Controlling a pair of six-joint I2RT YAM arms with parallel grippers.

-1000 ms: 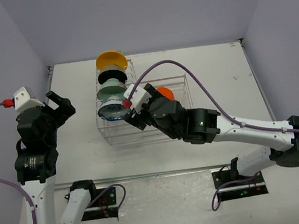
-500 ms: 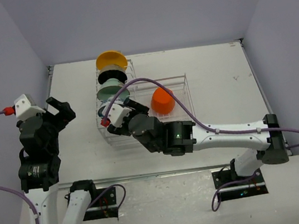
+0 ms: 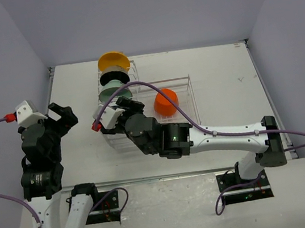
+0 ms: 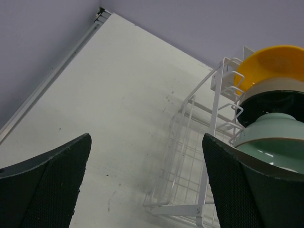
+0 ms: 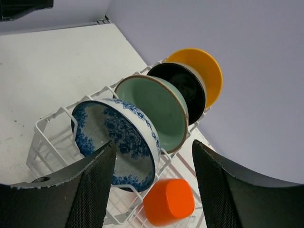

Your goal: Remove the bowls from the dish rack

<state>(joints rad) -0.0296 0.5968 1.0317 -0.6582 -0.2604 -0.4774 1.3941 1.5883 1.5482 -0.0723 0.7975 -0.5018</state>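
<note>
Blue-and-white bowl [image 5: 108, 129] just beyond right gripper [image 5: 153, 145]

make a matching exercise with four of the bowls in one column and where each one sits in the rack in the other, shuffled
Column 1
1. yellow bowl
2. mint green bowl
3. blue-and-white bowl
4. orange bowl

Column 2
A. alone in the low basket
B. far end of the slotted row
C. near end of the slotted row
D. between the black bowl and the blue-and-white one

Pairs: 1-B, 2-D, 3-C, 4-A
</note>
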